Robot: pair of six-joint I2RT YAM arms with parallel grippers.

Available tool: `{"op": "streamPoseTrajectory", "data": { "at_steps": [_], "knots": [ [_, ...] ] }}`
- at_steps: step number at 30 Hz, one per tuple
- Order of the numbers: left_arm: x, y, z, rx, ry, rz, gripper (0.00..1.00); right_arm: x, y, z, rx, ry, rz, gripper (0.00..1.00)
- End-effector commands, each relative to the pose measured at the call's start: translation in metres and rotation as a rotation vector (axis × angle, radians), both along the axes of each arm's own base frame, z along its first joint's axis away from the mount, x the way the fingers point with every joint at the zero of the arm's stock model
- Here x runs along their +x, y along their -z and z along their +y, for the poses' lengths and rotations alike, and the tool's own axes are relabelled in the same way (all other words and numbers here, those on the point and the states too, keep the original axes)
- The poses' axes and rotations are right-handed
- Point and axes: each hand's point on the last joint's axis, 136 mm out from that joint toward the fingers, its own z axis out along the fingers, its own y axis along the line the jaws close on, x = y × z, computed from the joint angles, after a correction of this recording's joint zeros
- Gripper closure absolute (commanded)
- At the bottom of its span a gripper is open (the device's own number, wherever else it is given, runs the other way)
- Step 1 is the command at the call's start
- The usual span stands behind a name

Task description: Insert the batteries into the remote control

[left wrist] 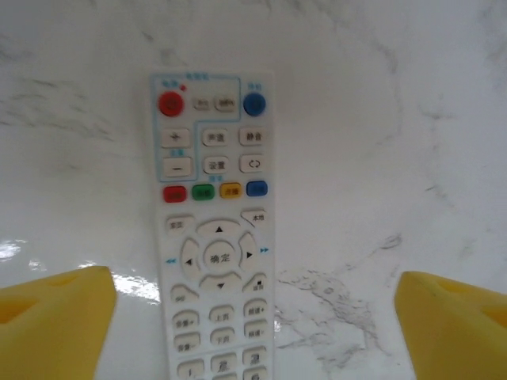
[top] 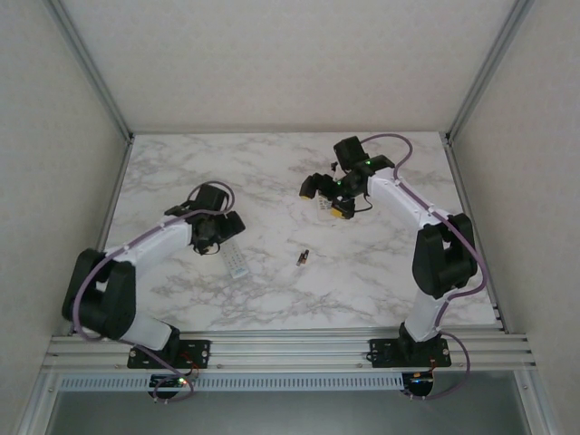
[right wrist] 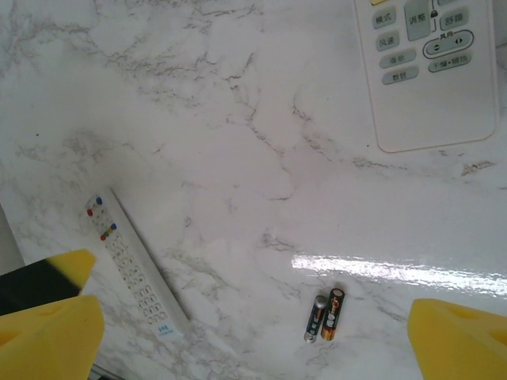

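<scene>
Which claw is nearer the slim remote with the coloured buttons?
Left. The left claw hangs directly over the slim remote, a finger on each side; the right claw is farther off, past the batteries.

Bare table (top: 272,181) around batteries (top: 303,257); slim remote (top: 237,261) well apart, left.

Slim remote (left wrist: 215,237), centre key (left wrist: 219,257): 确定
Ring around the centre key: arrow signs pointing up, down, left and right
Upper left keys: + (left wrist: 176,136) and − (left wrist: 176,167)
Other keys on the slim remote: Chinese characters, some too blurred to read
Wide remote (right wrist: 432,79), top left key: 模式; some of the rest too small to read
Batteries (right wrist: 326,314): print too small to read
</scene>
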Motion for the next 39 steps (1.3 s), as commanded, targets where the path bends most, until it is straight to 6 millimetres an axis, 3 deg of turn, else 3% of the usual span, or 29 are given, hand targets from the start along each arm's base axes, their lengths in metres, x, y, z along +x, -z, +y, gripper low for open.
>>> {"op": "streamPoseTrajectory", "data": {
  "at_steps": [1,5,12,14,18,20,22,25,28,30,34,37,39],
  "knots": [
    [0.001,0.010,-0.009,0.054,0.090,0.067,0.20,-0.005,-0.005,-0.006,-0.016,0.023,0.021,0.01],
    [-0.008,0.031,0.000,0.132,0.105,0.158,0.24,-0.008,-0.010,-0.014,-0.036,0.043,-0.008,0.01],
    [-0.007,0.050,-0.010,0.150,0.151,0.211,0.38,-0.014,-0.011,-0.022,-0.057,0.067,-0.011,0.01],
    [-0.007,0.053,-0.012,0.156,0.163,0.219,0.46,-0.014,-0.012,-0.023,-0.061,0.073,-0.012,0.01],
    [-0.008,0.054,-0.014,0.143,0.165,0.215,0.60,-0.014,-0.018,-0.024,-0.060,0.079,-0.018,0.01],
    [-0.004,0.047,-0.016,0.134,0.165,0.188,0.74,-0.012,-0.022,-0.024,-0.059,0.081,-0.026,0.01],
    [0.003,0.035,-0.018,0.126,0.163,0.149,0.77,-0.011,-0.027,-0.023,-0.056,0.079,-0.031,0.01],
    [0.020,0.008,-0.022,0.105,0.163,0.063,0.79,-0.008,-0.038,-0.019,-0.038,0.061,-0.054,0.01],
    [0.043,-0.033,-0.034,0.039,0.182,-0.062,0.87,-0.003,-0.060,-0.005,0.038,0.000,-0.128,0.01],
    [0.061,-0.072,-0.049,-0.054,0.201,-0.187,0.90,-0.001,-0.085,0.010,0.106,-0.060,-0.208,0.01],
    [0.092,-0.185,-0.081,-0.323,0.232,-0.532,0.95,-0.005,-0.150,0.050,0.266,-0.196,-0.414,0.01],
    [0.099,-0.257,-0.099,-0.500,0.283,-0.717,0.98,-0.012,-0.187,0.081,0.397,-0.277,-0.492,0.01],
    [0.100,-0.291,-0.107,-0.594,0.297,-0.784,1.00,-0.008,-0.203,0.093,0.503,-0.256,-0.462,0.01]
  ]
}}
